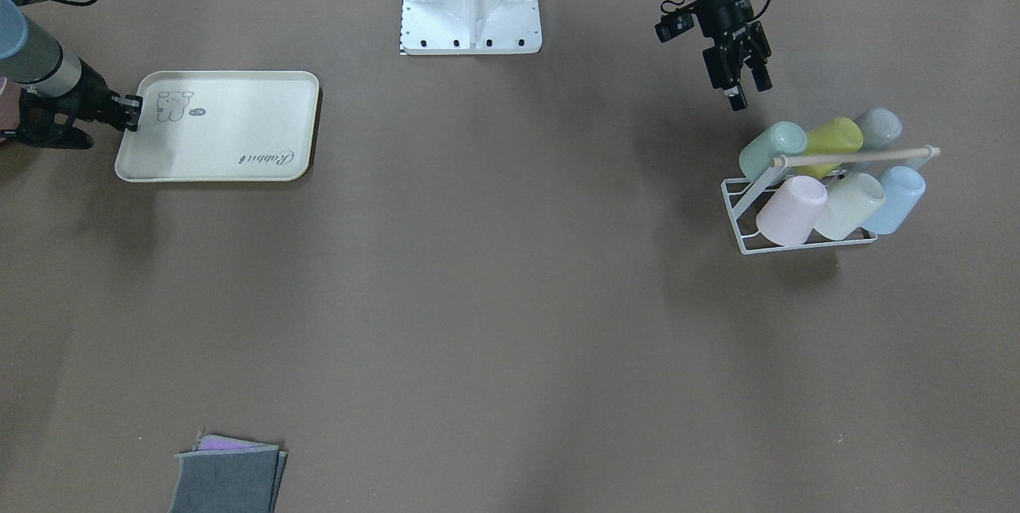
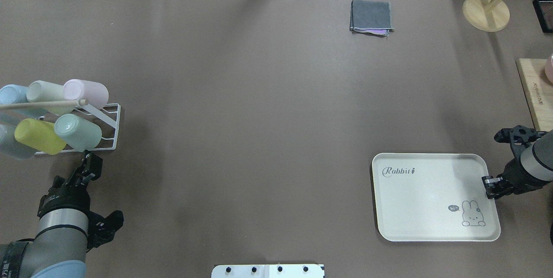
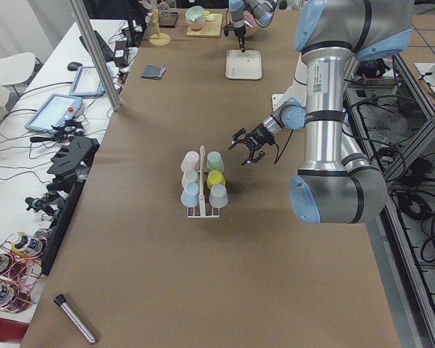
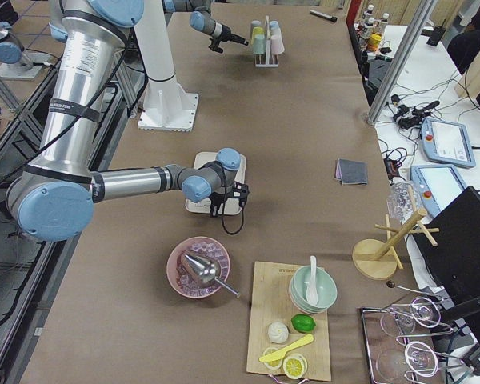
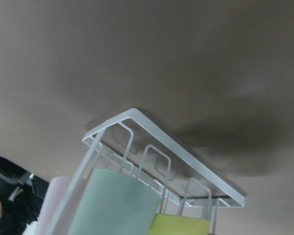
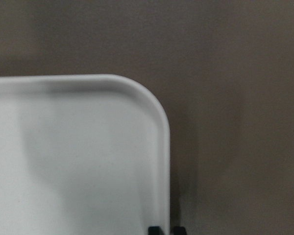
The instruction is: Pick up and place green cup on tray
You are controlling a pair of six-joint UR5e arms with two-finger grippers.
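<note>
The green cup (image 1: 771, 148) lies tilted on a white wire rack (image 1: 737, 214) with several other cups. It also shows in the overhead view (image 2: 77, 132) and, close up, in the left wrist view (image 5: 115, 208). My left gripper (image 1: 749, 91) is open and empty. It hovers just short of the rack's near side, apart from the green cup. The cream tray (image 1: 231, 139) lies flat on the table at the far side from the rack. My right gripper (image 2: 489, 181) is closing on the tray's rim (image 6: 164, 147) beside the bear drawing.
A yellow-green cup (image 1: 835, 142) and a grey-green cup (image 1: 876, 129) lie beside the green one, with pink, cream and blue cups in the other row. A wooden rod (image 1: 857, 154) runs above them. A folded grey cloth (image 2: 371, 17), a wooden stand (image 2: 486, 10) and a cutting board (image 2: 535, 92) are further off.
</note>
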